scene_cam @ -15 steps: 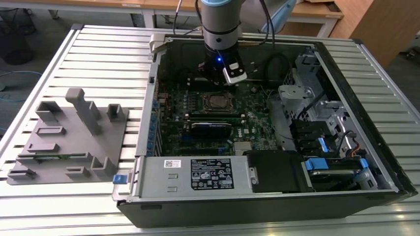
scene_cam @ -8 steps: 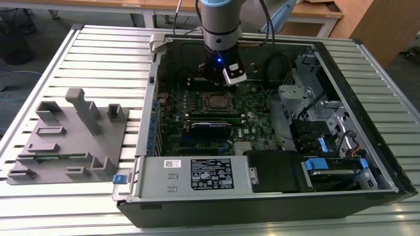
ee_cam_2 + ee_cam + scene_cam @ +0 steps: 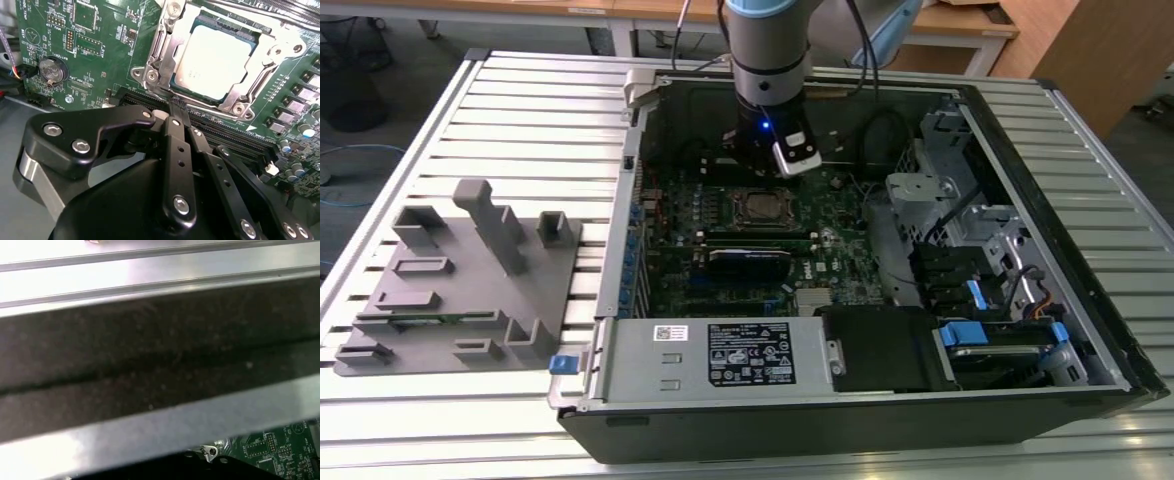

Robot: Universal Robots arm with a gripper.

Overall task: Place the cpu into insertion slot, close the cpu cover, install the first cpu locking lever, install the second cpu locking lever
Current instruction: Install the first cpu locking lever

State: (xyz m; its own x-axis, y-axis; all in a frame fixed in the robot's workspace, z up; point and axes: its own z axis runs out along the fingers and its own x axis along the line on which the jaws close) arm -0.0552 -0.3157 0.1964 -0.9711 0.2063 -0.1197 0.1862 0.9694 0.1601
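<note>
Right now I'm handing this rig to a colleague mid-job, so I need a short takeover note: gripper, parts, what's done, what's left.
Gripper: shut, not holding the cpu, tips down at the edge of the cpu cover.
Cpu: seated on the motherboard inside the open case, metal top up.
Cpu cover: lying flat around the cpu, its window framing the chip.
Done: cpu placed, cover closed.
Left: both locking-lever steps. I cannot tell from these views whether either is latched.
</note>
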